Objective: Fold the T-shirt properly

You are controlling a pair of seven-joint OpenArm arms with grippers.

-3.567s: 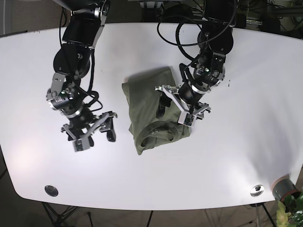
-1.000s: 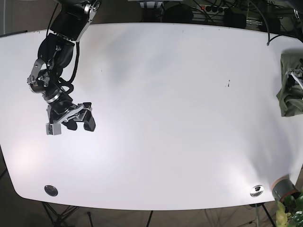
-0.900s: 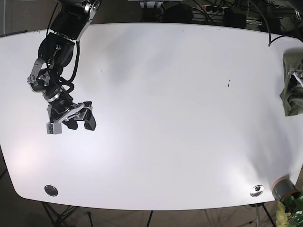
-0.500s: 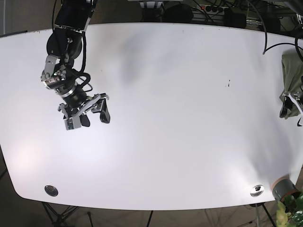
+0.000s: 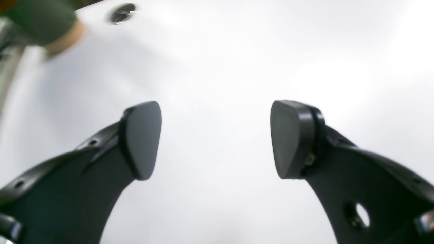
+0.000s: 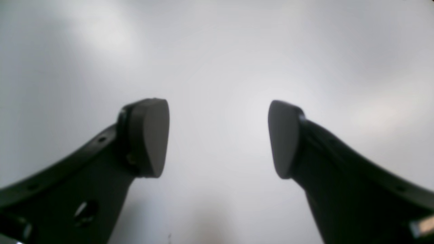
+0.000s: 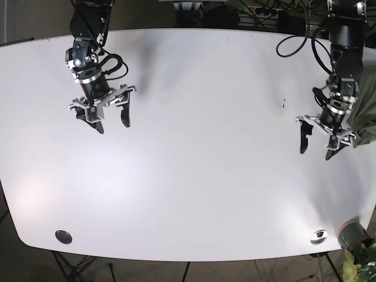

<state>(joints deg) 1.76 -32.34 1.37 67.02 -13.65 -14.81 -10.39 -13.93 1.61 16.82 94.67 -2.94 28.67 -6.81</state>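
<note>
left gripper (image 7: 322, 140): jaws spread wide, nothing between them; the left wrist view shows only bare white table (image 5: 217, 61) under the gap.
right gripper (image 7: 101, 111): spread apart too and empty, hovering over open table on its own side.
t-shirt (image 7: 365, 117): a strip of olive cloth at the frame edge, just outboard of the left gripper, behind its wrist rather than in its grasp; most of it is out of view.
what changed: 3.6 s ago the shirt lay folded mid-table with the left gripper on it; 1 s ago it was already bunched at the table's edge. since then the left arm has swung back inward and let go, and the right gripper has moved down and back.
meaning: the folded bundle looks set aside and both arms are retreating, so the fold is likely finished.
other: a green pot (image 5: 44, 23) and a metal grommet (image 5: 122, 13) sit ahead of the left gripper.
</note>
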